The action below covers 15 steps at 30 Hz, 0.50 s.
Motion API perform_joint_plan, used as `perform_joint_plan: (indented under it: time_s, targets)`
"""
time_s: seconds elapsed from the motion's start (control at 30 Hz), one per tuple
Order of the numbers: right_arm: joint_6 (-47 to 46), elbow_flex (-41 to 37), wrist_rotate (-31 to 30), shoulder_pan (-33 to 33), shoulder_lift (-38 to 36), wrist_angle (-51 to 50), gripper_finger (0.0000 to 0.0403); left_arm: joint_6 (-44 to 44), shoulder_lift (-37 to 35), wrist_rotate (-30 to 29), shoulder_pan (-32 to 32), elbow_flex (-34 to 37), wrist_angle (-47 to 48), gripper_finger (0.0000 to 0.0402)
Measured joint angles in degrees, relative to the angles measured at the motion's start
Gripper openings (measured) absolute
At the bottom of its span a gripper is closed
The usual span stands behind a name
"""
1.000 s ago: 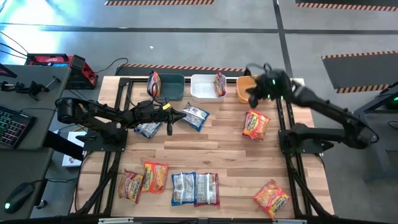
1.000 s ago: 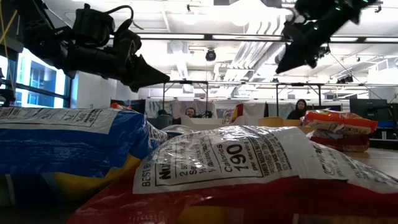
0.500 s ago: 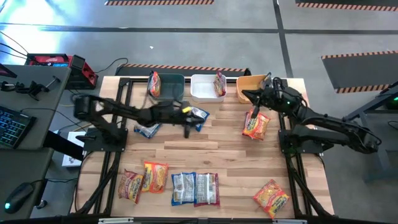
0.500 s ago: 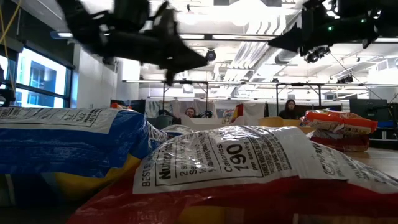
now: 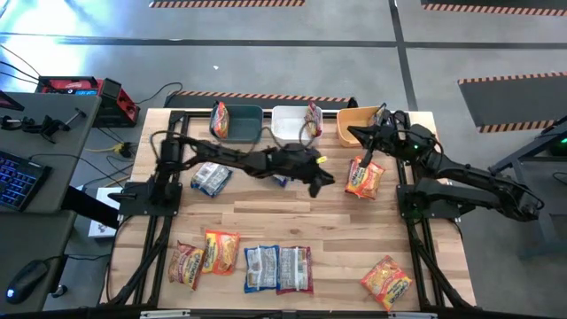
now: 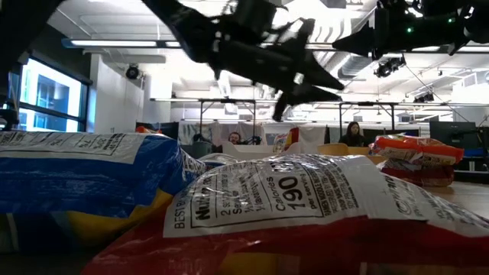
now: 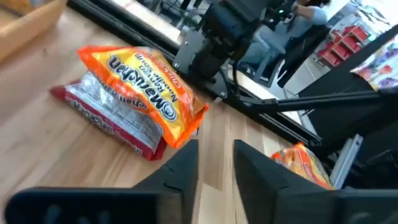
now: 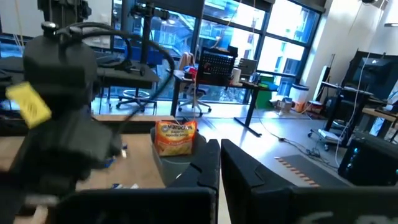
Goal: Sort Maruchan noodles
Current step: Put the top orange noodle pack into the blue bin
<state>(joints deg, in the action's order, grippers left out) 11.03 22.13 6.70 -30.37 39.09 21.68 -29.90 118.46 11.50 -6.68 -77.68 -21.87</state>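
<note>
Maruchan packets lie flat on the wooden table. An orange-red one lies on a second, red-edged packet at the right. Several more lie in a row along the near edge, and another orange one is at the near right. Blue-white ones lie left of centre. My left gripper hovers above bare wood just left of the orange-red packet, slightly open and holding nothing. My right gripper is shut and empty by the orange bin, pointing level toward the table's left.
Three bins stand along the far edge: dark-blue with an orange packet upright inside, white with a packet leaning on its right wall, and the orange one. Bare wood lies mid-table. Black frame rails run down both sides. People sit in the room behind.
My left arm has reached steadily toward the table's right, passing over the blue-white packets to a spot beside the orange-red packet. My right gripper tipped up from slanting down to level in the first half second, then stayed still. No packet has moved.
</note>
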Motion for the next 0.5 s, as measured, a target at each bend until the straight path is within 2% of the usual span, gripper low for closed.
perform_joint_plan:
  time_s: [0.27,0.5]
  targets:
    - [1.0,0.0,0.0,0.0,0.0,-0.1,0.0000,-2.9,11.5,0.5,-0.2,-12.6,3.6,0.0187]
    - [1.0,0.0,0.3,0.0,0.0,-0.2,0.0000,-2.7,18.5,0.7,-0.9,-20.8,2.6,0.0217]
